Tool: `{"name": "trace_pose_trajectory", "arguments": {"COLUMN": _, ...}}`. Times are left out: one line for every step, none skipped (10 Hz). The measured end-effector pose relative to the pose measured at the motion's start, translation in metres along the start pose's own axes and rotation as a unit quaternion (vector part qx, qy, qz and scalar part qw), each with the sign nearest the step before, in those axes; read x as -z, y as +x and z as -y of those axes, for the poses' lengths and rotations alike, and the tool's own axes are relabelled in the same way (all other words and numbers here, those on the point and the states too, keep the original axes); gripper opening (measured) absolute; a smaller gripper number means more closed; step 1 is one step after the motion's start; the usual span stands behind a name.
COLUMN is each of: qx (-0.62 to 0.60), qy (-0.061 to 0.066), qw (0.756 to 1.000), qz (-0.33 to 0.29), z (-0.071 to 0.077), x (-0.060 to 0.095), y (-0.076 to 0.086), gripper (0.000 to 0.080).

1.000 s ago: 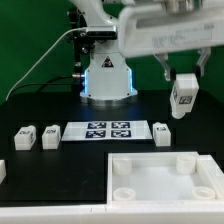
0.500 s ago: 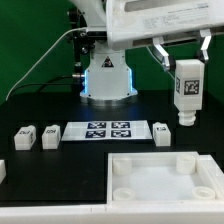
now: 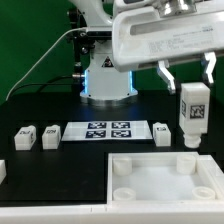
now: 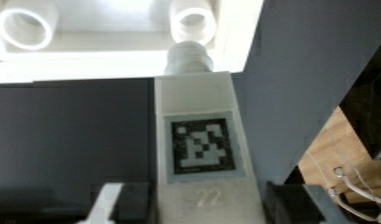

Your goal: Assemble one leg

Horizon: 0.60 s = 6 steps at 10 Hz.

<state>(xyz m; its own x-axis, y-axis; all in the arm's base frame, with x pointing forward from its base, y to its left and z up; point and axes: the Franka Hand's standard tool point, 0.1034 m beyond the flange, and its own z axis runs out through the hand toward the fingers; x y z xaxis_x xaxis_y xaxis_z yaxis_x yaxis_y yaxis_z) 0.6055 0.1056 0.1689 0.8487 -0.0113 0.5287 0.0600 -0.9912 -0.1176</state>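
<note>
**One leg held over a corner socket**

Exterior view: the gripper [image 3: 188, 80] has both fingers closed on the upper end of the leg [image 3: 194, 108]. The leg hangs upright with its peg down, apparently so it can drop into the corner socket [image 3: 188, 163] of the square top [image 3: 150, 160] just below. Other loose legs [image 3: 25, 137] and the marker board [image 3: 105, 130] lie on the black table [image 3: 60, 185], with a green backdrop [image 3: 30, 40] behind.

Wrist view: the leg's tip points at one round socket [image 4: 196, 18], which suggests it is nearly aligned
</note>
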Motion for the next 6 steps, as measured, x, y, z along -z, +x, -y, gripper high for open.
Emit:
{"name": "trace_pose_trajectory", "arguments": {"qx": 0.001, "qy": 0.003, "qw": 1.000, "qz": 0.002, "z": 0.004, "x": -0.009, "y": 0.001, "gripper": 0.0293}}
{"name": "trace_pose_trajectory", "arguments": {"qx": 0.000, "qy": 0.003, "qw": 1.000, "qz": 0.005, "z": 0.004, "x": -0.017, "y": -0.004, "gripper": 0.0293}}
{"name": "trace_pose_trajectory", "arguments": {"qx": -0.001, "qy": 0.003, "qw": 1.000, "qz": 0.009, "z": 0.003, "x": -0.026, "y": -0.013, "gripper": 0.0293}}
{"name": "trace_pose_trajectory", "arguments": {"qx": -0.001, "qy": 0.003, "qw": 1.000, "qz": 0.013, "z": 0.004, "x": -0.032, "y": -0.019, "gripper": 0.0293}}
{"name": "trace_pose_trajectory", "arguments": {"qx": -0.001, "qy": 0.004, "qw": 1.000, "qz": 0.015, "z": 0.005, "x": -0.036, "y": -0.023, "gripper": 0.0293}}
{"name": "trace_pose_trajectory", "arguments": {"qx": -0.001, "qy": 0.004, "qw": 1.000, "qz": 0.018, "z": 0.004, "x": -0.039, "y": -0.024, "gripper": 0.0293}}
